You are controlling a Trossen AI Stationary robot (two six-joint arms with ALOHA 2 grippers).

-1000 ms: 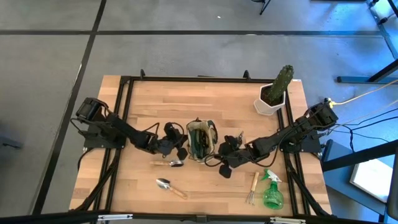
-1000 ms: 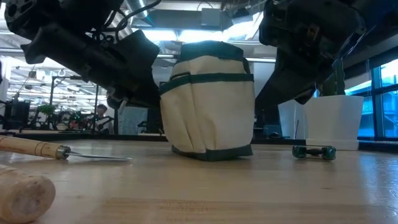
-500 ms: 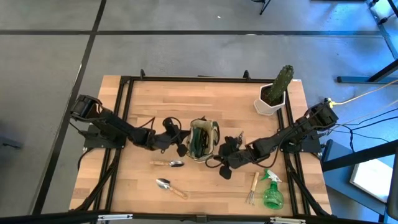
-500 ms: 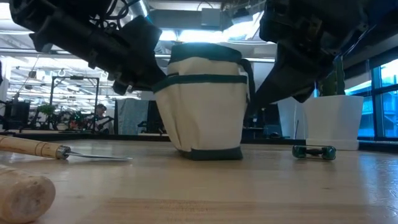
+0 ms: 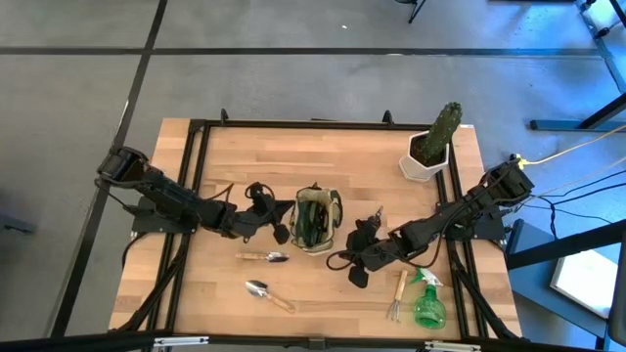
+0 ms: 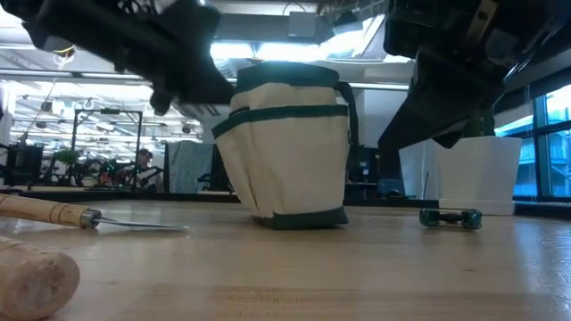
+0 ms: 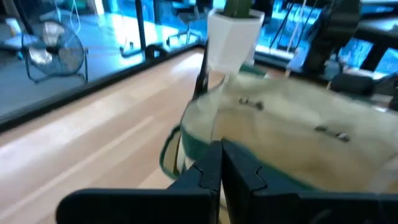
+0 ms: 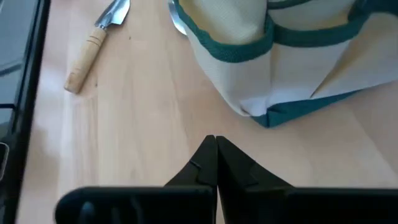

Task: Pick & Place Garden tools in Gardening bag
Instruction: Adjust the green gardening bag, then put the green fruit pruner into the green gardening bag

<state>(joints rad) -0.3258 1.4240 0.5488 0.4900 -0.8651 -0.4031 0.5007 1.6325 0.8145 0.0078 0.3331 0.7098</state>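
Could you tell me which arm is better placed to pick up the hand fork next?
The right. Its pincer hangs empty and shut beside the gardening bag, with the hand fork just off to its side. The left pincer is shut beside the bag's rim, across the bag from the fork.

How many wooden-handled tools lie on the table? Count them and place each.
3. A small trowel beside the bag, a second trowel farther out toward the table edge, a hand fork beside the spray bottle. The bag may hide more.
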